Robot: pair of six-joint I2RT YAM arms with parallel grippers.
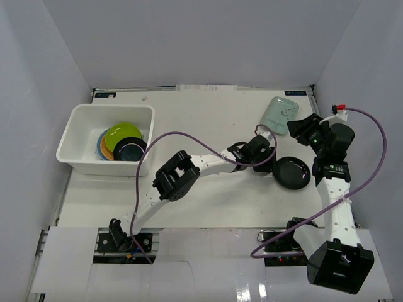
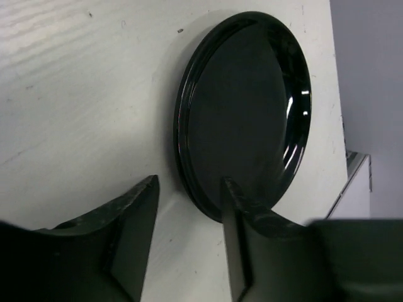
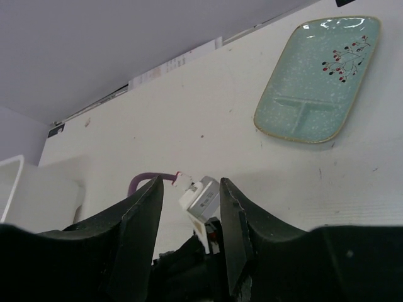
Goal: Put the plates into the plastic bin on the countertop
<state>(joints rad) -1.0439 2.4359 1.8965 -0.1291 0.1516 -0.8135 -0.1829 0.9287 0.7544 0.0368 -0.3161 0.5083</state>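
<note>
the left arm lies across the middle of the countertop, between the black plate and the plastic bin, blocking that line; the strip behind it is bare.

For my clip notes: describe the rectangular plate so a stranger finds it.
Look at the countertop's far right corner, away from the plastic bin. Unlike the round black plate nearby, it is a pale mint rectangle with a dark sprig.

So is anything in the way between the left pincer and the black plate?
No, nothing visible. The left pincer is open right at the rim of the black plate, with only bare countertop beside it.
</note>
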